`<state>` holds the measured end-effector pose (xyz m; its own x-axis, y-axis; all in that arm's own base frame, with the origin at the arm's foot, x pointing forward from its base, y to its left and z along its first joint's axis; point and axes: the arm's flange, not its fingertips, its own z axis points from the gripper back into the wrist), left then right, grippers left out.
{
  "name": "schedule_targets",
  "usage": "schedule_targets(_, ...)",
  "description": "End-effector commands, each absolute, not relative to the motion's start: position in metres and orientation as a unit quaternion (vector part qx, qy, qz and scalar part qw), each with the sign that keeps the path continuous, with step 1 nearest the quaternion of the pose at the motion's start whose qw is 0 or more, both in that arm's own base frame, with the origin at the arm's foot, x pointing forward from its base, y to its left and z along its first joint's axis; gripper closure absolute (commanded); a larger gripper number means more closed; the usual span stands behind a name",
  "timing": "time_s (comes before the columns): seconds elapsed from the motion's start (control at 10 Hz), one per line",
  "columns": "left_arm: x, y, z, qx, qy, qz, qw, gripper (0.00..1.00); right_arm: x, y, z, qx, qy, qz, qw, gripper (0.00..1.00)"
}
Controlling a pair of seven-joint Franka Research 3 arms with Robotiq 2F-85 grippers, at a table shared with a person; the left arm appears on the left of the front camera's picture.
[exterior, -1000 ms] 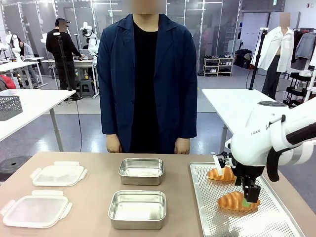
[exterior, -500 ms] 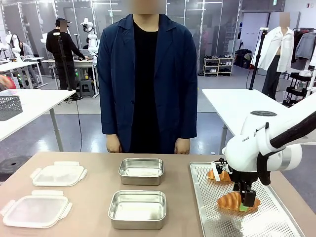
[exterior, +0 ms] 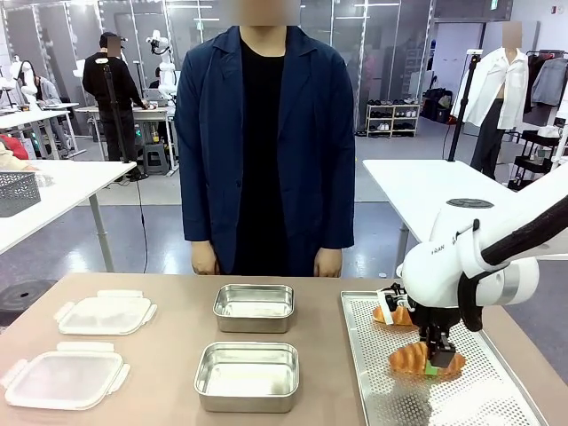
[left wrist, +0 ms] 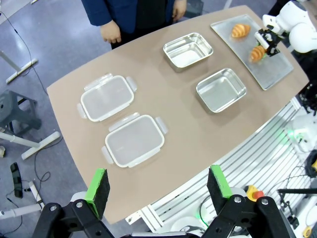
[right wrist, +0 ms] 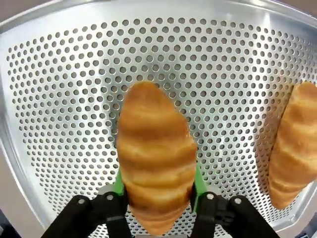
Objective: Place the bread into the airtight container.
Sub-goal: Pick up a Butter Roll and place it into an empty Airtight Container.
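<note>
The right arm (exterior: 479, 257) is white, its gripper (exterior: 432, 362) black with green pads (right wrist: 197, 179)

Right arm (exterior: 484, 253) reaches in from three o'clock, wrist bent straight down. The right gripper (exterior: 432, 362) sits at five o'clock, jaws clamped on the bread (exterior: 406, 358). The left gripper (left wrist: 157, 186) hangs high, jaws spread wide, green pads (left wrist: 98, 191) at seven and five o'clock.

Place: pretty sure I'm driving this in a big open lab
Giveaways: white worktables (exterior: 62, 185), storage rack (exterior: 392, 118) out back, bare grey floor (exterior: 146, 232)
Under my rig: red stop button (left wrist: 251, 191)
</note>
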<state>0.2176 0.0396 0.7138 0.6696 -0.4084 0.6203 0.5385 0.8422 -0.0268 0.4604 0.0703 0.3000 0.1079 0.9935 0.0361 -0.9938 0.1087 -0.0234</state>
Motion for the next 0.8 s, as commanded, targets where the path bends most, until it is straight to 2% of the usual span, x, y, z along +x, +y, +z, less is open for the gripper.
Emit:
schedule_targets(0.0,0.218,0.038,0.715,-0.104,-0.312,-0.264,0.907,0.0,0.451,0.075,0.326,0.016,-0.03,0.662,0.748,0.59)
schedule_targets(0.3,0.218,0.038,0.715,-0.104,-0.312,-0.264,0.907,0.0,0.426,0.115,0.401,0.023,-0.031,0.633,0.774,0.59)
schedule_targets(0.5,0.218,0.038,0.715,-0.104,-0.312,-0.264,0.907,0.0,0.415,0.168,0.428,0.027,-0.003,0.612,0.79,0.59)
schedule_targets(0.7,0.218,0.038,0.715,-0.104,-0.312,-0.264,0.907,0.0,0.401,0.232,0.451,0.019,-0.01,0.616,0.788,0.59)
